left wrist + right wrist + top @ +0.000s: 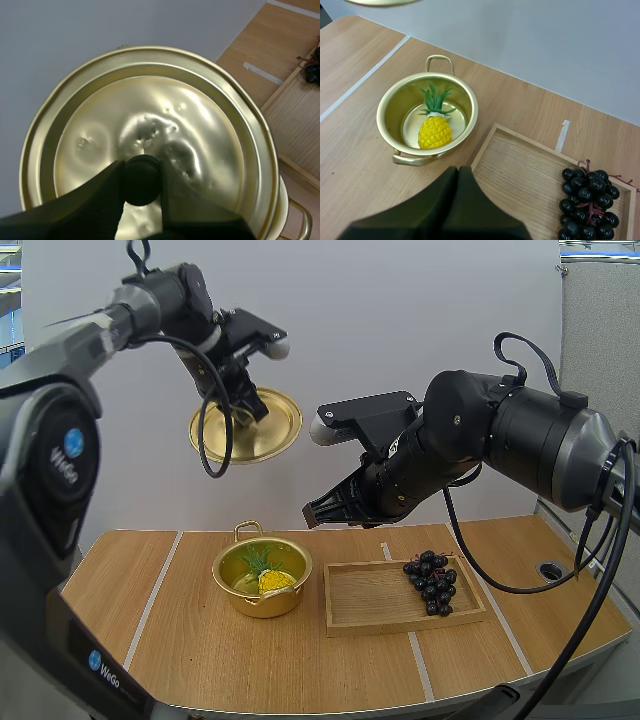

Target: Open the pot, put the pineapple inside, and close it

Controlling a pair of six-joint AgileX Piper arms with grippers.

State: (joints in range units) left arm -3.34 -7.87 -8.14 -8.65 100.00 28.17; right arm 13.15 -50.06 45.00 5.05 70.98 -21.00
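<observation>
Gold round metal lid (262, 428) hangs high over the table (200, 660) in the high view, held by my left gripper (248, 405). The small yellow pineapple (272, 581) lies in the open gold pot (265, 602), below and left of my right gripper (315, 512).

Left wrist view: my fingers pinch the lid's black knob (142, 180).

Right wrist view: my fingers lie together, empty, with the pineapple in the pot just beyond them.
</observation>
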